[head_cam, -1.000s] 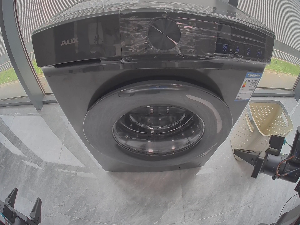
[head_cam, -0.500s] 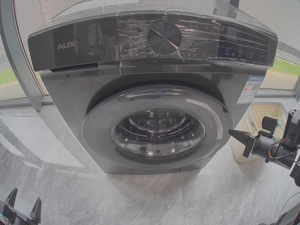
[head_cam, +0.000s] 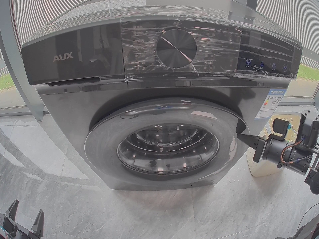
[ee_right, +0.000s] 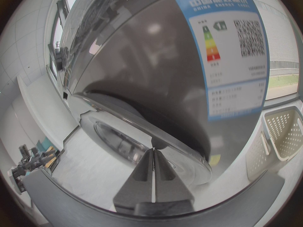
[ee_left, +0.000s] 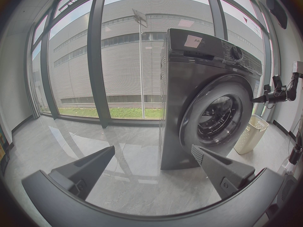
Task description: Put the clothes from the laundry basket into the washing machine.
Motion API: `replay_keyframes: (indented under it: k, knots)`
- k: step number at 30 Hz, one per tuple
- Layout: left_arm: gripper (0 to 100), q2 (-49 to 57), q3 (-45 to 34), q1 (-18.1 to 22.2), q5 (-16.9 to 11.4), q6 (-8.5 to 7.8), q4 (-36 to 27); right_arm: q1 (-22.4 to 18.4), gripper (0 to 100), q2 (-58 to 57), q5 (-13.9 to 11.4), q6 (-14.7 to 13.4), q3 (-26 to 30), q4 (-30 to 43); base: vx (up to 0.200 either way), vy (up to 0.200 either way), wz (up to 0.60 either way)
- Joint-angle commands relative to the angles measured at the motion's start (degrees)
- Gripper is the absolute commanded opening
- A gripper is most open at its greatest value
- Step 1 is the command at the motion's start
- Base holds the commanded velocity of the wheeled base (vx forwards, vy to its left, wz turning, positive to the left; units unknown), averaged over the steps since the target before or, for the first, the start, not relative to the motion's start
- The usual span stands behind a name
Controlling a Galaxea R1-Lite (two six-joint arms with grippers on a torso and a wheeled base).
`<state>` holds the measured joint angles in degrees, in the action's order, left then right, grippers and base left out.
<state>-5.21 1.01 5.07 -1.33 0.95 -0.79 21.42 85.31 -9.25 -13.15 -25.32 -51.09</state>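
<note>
Washing machine (head_cam: 159,93) stands on the grey tiled floor (head_cam: 133,209), front facing the robot. Its round door (head_cam: 106,143) with the glass porthole is shut; the drum shows dimly through the glass.

Right gripper (head_cam: 240,136) – fingers pressed together into one narrow wedge, nothing between them. It is held level at the right edge of the door rim, tips pointing toward the machine. In the right wrist view the joined tips (ee_right: 153,150) sit right at the rim, by the dark recess around the door. Touching or just short of it: cannot tell.

Left gripper (head_cam: 26,211) – fingers spread wide, holding nothing. It sits low on the robot's left, over bare floor and well apart from the machine.

Laundry basket (head_cam: 262,166), cream plastic with perforated walls, stands on the floor just beside the machine's right front corner. The right arm partly covers it in the head view. The left wrist view shows it upright (ee_left: 251,138); the right wrist view shows part of its inner wall (ee_right: 284,133). What lies inside cannot be made out.

Other items: the dial (head_cam: 176,48) sits mid-panel under crinkled plastic film. A blue-and-white label (head_cam: 273,103) is stuck on the upper right of the front. Tall windows (ee_left: 72,63) stand behind the machine.
</note>
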Motion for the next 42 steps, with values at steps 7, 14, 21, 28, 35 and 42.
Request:
replay_keyframes:
  k: [7, 14, 21, 28, 35, 42]
  knots:
    - [100, -0.07, -0.75, 0.03, 0.01, 0.02, 0.00, 0.03, 0, 1.26, 2.49, -0.12, -0.43, -5.07, 0.000, 0.000, 0.00]
    - [100, -0.16, -0.84, 0.03, 0.01, 0.02, 0.00, 0.91, 0, 0.38, 2.57, -0.29, 1.85, -4.90, 0.000, 0.000, 0.00]
    - [100, -0.07, -0.75, 0.03, 0.01, 0.10, -0.09, 4.25, 0, -10.34, 2.57, 0.41, 12.49, -4.10, 0.000, 0.000, 0.00]
    - [100, -0.07, -0.75, 0.03, 0.01, 0.02, 0.00, 4.25, 0, -24.23, 2.49, 0.59, 19.96, -0.94, 0.000, 0.000, 0.00]
    - [100, -0.07, -0.75, 0.03, 0.01, 0.02, -0.09, 2.93, 0, -34.25, 2.31, 1.38, 23.47, 4.25, 0.000, 0.000, 0.00]
    - [100, -0.07, -0.75, 0.03, 0.01, 0.02, -0.09, -1.03, 0, -39.78, 1.96, 3.57, 25.32, 6.09, 0.000, 0.000, 0.00]
